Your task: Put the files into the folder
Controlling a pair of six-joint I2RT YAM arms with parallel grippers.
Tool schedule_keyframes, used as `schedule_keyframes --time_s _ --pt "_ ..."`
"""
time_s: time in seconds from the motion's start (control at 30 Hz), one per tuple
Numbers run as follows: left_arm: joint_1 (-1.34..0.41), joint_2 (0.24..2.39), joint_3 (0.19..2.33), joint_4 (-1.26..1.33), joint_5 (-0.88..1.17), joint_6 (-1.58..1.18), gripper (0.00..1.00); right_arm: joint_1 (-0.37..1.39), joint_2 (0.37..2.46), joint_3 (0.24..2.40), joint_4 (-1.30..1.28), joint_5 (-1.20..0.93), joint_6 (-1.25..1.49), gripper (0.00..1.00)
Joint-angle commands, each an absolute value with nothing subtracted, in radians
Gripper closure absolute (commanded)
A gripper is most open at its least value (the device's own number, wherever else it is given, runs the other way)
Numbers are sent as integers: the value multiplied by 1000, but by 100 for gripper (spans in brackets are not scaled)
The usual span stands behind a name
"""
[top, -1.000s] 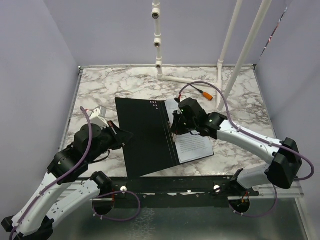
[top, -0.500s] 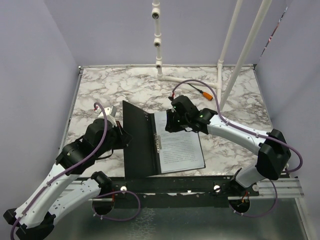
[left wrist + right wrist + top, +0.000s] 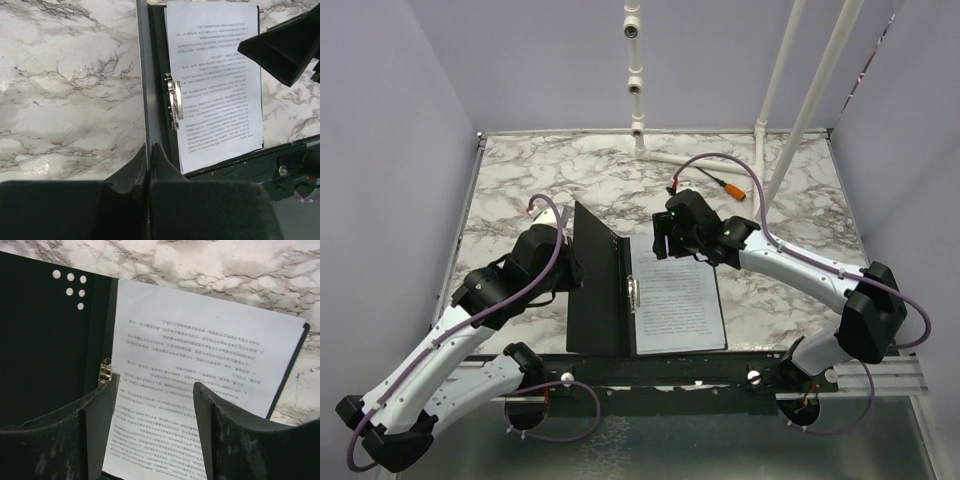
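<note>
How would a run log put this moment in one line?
left hand: shut on folder, cover upright | right hand: open above files | files: flat inside folder

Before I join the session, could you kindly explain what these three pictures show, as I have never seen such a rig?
Two robot arms are bolted at the near edge of a marble table, and each ends in a two-finger gripper. The wide picture comes from a fixed camera above and behind the arms. The other two come from a camera on each wrist, looking past that arm's own fingers. On the table lies an open black folder, with printed sheets on its right half beside a metal clip. The left gripper is shut on the folder's cover and holds it raised. The right gripper hangs open over the sheets, holding nothing.
</note>
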State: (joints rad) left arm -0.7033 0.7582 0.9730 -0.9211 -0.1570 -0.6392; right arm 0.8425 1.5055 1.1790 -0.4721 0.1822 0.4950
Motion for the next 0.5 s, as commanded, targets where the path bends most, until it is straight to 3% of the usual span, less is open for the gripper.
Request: schedule_keyframes --time_s 0.0,0.2,0.47 --pt "-704 800 1019 -893 -234 -594 100 836 1479 1142 -517 316 482 31" --pt "-703 867 1030 -862 -300 -609 100 804 1469 1073 -514 314 477 26" --pt "-691 941 1049 -776 -365 -616 100 678 1398 944 -439 159 486 24"
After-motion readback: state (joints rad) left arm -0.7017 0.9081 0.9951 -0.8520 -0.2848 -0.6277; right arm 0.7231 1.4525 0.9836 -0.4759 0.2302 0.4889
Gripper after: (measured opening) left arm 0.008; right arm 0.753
